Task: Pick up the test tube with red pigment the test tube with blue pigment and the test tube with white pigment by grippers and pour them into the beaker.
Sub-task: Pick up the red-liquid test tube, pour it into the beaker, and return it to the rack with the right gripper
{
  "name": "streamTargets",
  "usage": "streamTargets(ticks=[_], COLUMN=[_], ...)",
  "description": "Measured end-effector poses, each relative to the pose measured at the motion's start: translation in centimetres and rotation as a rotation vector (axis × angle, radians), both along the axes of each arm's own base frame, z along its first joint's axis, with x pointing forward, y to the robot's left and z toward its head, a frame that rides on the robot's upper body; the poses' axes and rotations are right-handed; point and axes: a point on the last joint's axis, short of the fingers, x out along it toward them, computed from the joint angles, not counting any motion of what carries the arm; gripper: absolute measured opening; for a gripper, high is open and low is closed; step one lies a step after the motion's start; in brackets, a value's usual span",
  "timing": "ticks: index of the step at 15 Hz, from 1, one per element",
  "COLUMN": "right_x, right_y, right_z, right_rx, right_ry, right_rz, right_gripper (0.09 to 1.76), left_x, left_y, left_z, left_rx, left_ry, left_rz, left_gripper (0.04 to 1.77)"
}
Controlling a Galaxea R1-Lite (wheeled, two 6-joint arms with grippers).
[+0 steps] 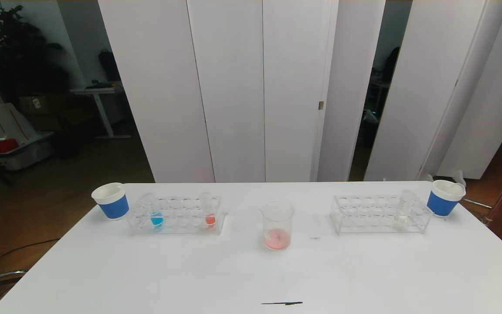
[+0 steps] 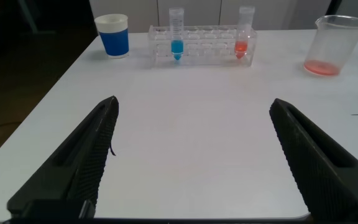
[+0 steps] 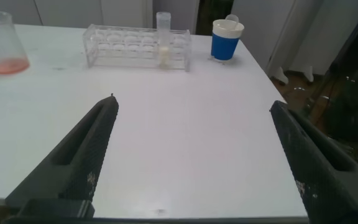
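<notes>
The beaker (image 1: 276,224) stands mid-table with a little pink-red liquid in its bottom; it also shows as the beaker (image 2: 333,45) and the beaker (image 3: 0,43) in the wrist views. In the left rack (image 1: 177,214) stand the test tube with blue pigment (image 1: 155,216) (image 2: 177,42) and the test tube with red pigment (image 1: 208,209) (image 2: 244,38). The right rack (image 1: 379,213) holds the test tube with white pigment (image 1: 403,210) (image 3: 163,40). My left gripper (image 2: 192,109) and right gripper (image 3: 192,109) hang open over bare table near its front, well short of the racks. Neither arm shows in the head view.
A white-and-blue paper cup (image 1: 111,201) stands left of the left rack, and another cup (image 1: 444,197) stands right of the right rack near the table's right edge. A dark mark (image 1: 282,303) lies near the front edge of the white table (image 1: 251,270).
</notes>
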Motion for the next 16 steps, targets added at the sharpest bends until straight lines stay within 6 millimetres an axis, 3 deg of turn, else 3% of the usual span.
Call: streamTargets(ticks=[5, 16], right_x=[0.4, 0.5], right_y=[0.2, 0.2], right_z=[-1.7, -1.9], right_rx=[0.016, 0.017], right_ry=[0.036, 0.041], right_rz=[0.090, 0.087], right_gripper=[1.75, 1.75], left_x=[0.0, 0.0], left_y=[0.0, 0.0], left_z=[0.0, 0.0], left_rx=[0.000, 0.000], left_ry=[0.000, 0.000], left_rz=[0.000, 0.000], left_gripper=[1.74, 1.74])
